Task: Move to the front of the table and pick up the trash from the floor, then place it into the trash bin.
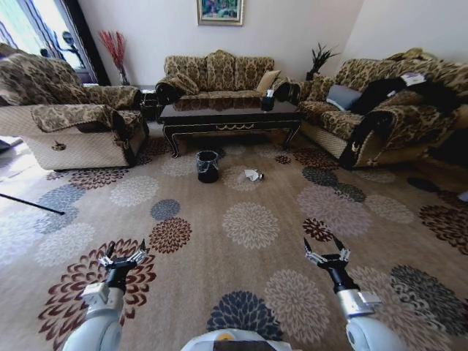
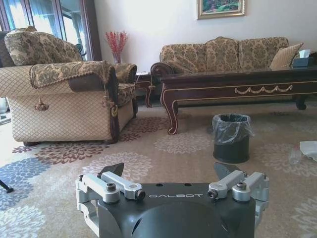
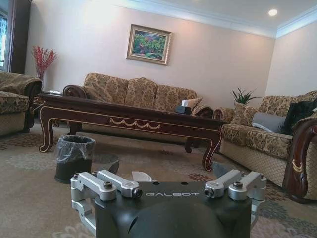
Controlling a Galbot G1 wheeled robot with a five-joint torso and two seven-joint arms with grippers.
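While the robot stands well back from the table, both arms hang low over the carpet and the job in hand is the approach drive.

Left gripper: the left gripper (image 1: 123, 257) hovers over the floor (image 1: 241, 278) on the robot's left, fingers spread, holding nothing.
Right gripper: the right gripper (image 1: 327, 255) hovers on the robot's right, fingers likewise spread and empty.
Table: the table (image 1: 230, 117) stands across the far side of the carpet, between the sofas, well apart from both grippers.
Trash bin: the trash bin (image 1: 207, 166) sits on the carpet just in front of the table's front rail, toward its left half, liner folded over the rim.
Trash: the crumpled paper wad (image 1: 253, 175) lies on the carpet near the bin, to its right; in the left wrist view a clear bottle-like shape (image 2: 295, 154) seems to lie beside it, though I cannot tell for sure.
Stage: early, I judge; nothing is picked up yet.
Doing it well: drive straight ahead and stop short of the wad, so that it stays ahead of the base and within a downward reach.
Risk: rolling too close could nudge the bin or run over the trash.
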